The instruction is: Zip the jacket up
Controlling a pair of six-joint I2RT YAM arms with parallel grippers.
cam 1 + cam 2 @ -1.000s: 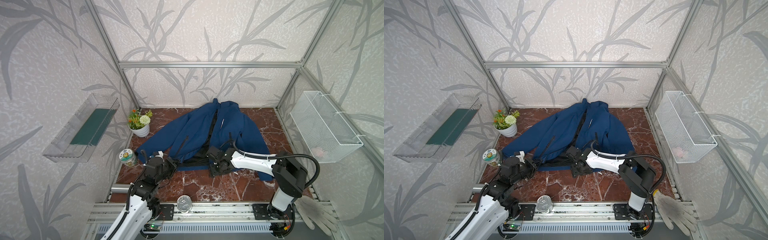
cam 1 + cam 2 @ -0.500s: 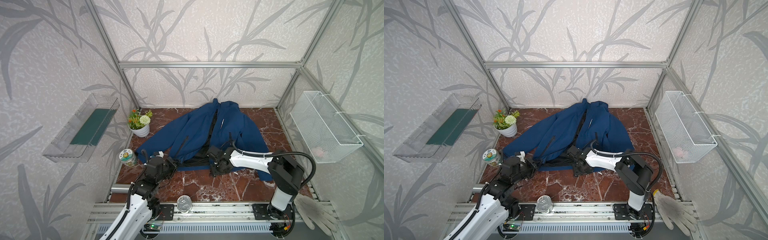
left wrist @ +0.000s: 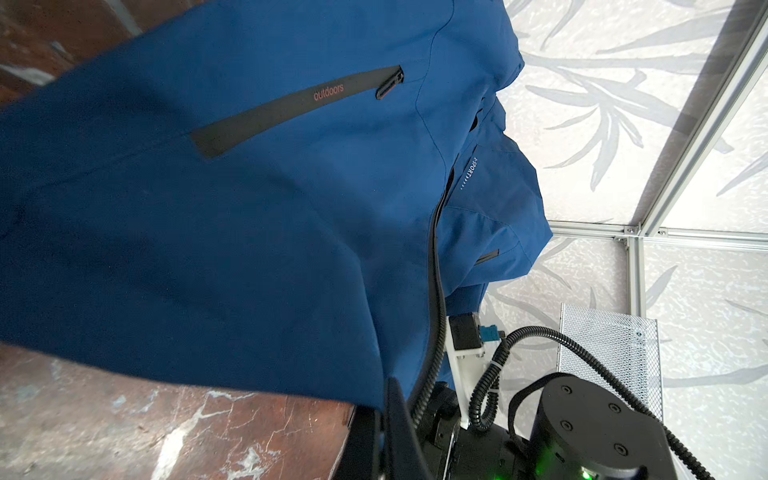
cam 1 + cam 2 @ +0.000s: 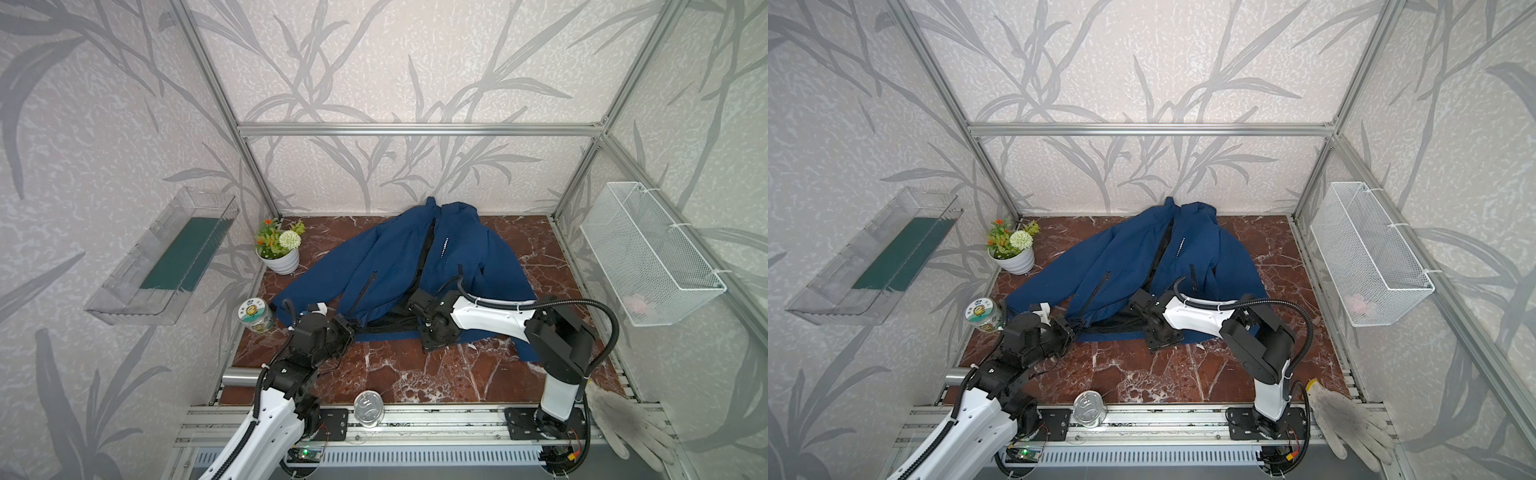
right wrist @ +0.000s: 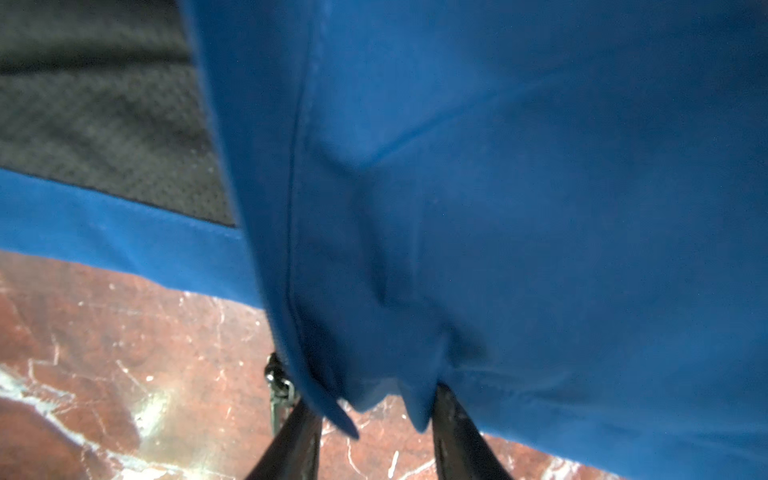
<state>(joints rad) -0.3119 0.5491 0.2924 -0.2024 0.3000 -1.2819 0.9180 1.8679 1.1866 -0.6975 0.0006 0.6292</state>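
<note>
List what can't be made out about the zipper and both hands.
- Zipper pull: blurred beside the right hand in the right wrist view; that hand hides it in both top views.
- What the left hand pinches besides the jacket hem: fabric covers it, left wrist view.
- Pink thing in the wire basket: blurred behind mesh, both top views.

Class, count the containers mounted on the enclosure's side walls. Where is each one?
2. In both top views, a clear plastic tray hangs at the left and a white wire basket hangs at the right. None appears hidden.
</note>
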